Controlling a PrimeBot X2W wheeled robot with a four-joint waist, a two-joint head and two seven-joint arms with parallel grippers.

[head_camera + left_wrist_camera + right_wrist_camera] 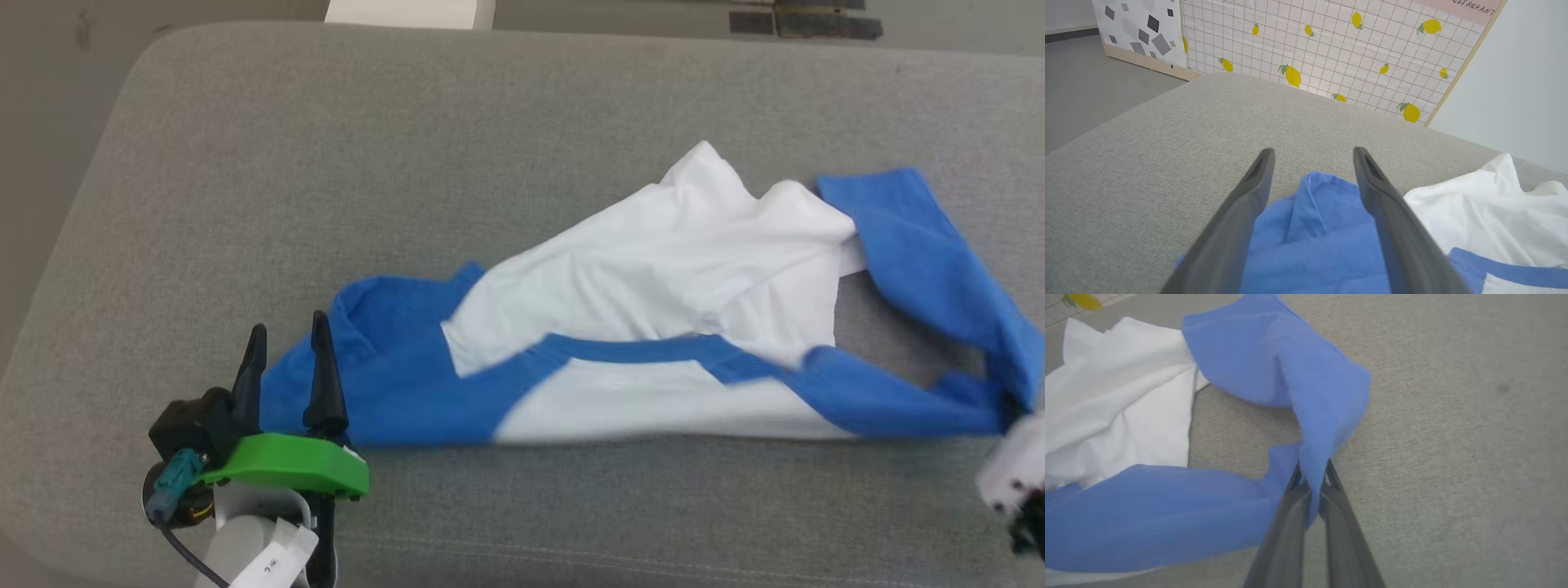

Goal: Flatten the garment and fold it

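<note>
The garment (653,269), white with bright blue sleeves, lies crumpled across the grey cushion (490,114). My left gripper (287,343) stands open at the garment's left end, its two dark fingers over the blue sleeve (1314,228) without pinching it. At the right edge my right gripper (1312,473) is shut on a fold of the other blue sleeve (1306,400), which loops up from the cushion. In the head view the right wrist's pale body (1016,474) shows beside that sleeve (939,253). The chest print is hidden.
The grey cushion (1453,416) extends well beyond the garment to the left and front. Behind it stands a lemon-patterned grid panel (1331,49) and a white wall (1527,81). Floor (1081,81) lies past the cushion's left edge.
</note>
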